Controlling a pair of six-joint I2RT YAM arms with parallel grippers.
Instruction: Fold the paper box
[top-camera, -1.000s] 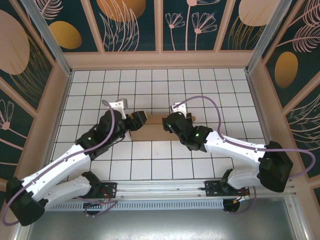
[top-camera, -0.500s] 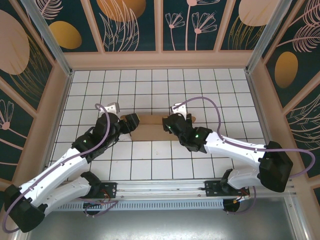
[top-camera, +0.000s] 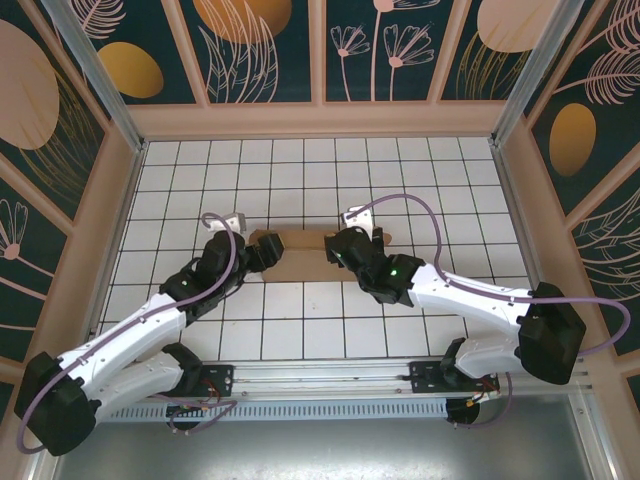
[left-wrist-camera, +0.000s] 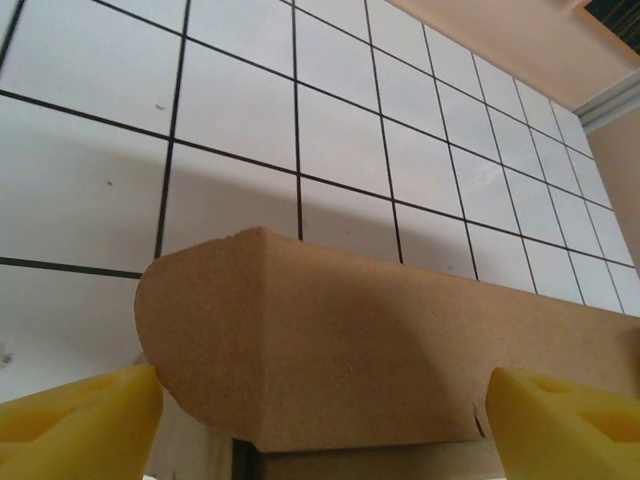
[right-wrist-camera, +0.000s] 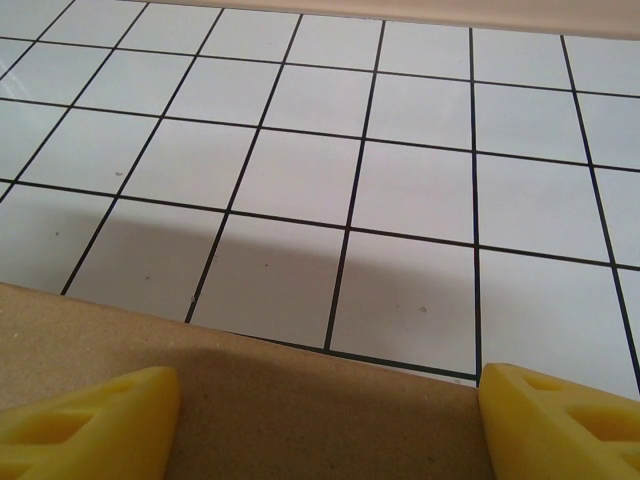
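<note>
Left claw comes down open over the left end of the paper box (top-camera: 300, 258); right claw is unmoved at the right end.

The box lies low and mostly flat on the tiled table (top-camera: 400, 170), in the gap between the two arms. Over the last second the left gripper (top-camera: 262, 250) has come down over the box's left end and spread its jaws. From its wrist, the fingertips (left-wrist-camera: 90, 410) stand wide to either side of a rounded flap (left-wrist-camera: 300, 350); contact unclear. The right gripper (top-camera: 335, 250) has held its place, jaws wide, with the box's edge running beneath them (right-wrist-camera: 330, 400). Judgement: the flap is not pinned, so that fold may spring back. Most of the folding looks undone.
</note>
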